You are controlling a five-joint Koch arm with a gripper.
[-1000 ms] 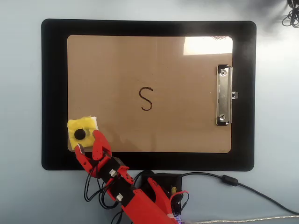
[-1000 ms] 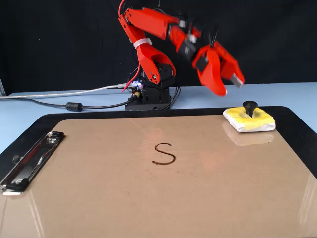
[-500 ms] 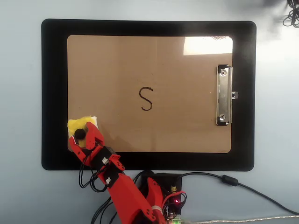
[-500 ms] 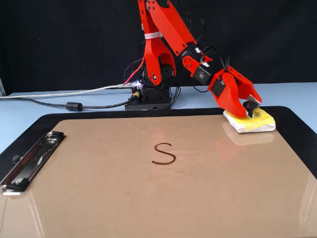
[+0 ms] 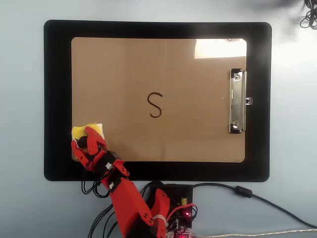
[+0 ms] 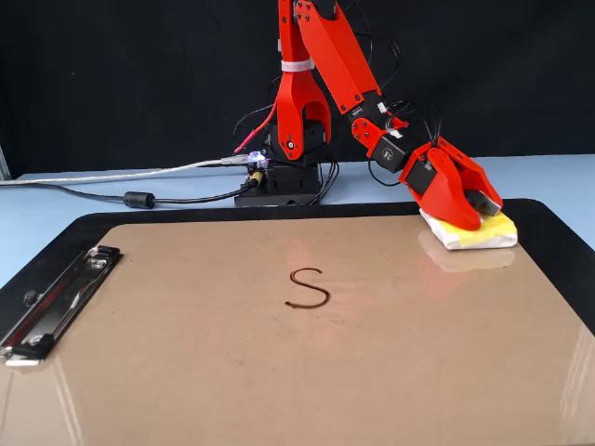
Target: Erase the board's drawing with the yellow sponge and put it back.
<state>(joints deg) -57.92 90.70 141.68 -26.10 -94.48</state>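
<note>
Sponge work has hardly begun to count here: the yellow sponge (image 5: 85,130) lies at a corner of the board (image 5: 198,144), lower left in the overhead view and far right in the fixed view, with the red gripper (image 5: 90,142) set down over it. The jaws seem to straddle the sponge's middle, where a dark knob shows between them in the overhead view, but whether they are actually pinching it or only resting around it cannot be told from either camera. The drawing (image 5: 155,105), a thin black S, sits whole near the board's centre, well apart from the sponge, so no erasing appears to be done yet. Several things could go wrong from this point. If the hold is loose, the sponge may stay behind or twist out when the arm starts toward the S. If it is carried too high, it could pass over the line without wiping; pressed too hard, it might drag on the glossy surface and shove the board across the black mat (image 5: 57,99), since nothing visible pins it down. A sweep running past the S toward the metal clip (image 5: 237,101) could also snag there. The sponge lies flat at the board's edge, which makes a tilted pickup less likely.
</note>
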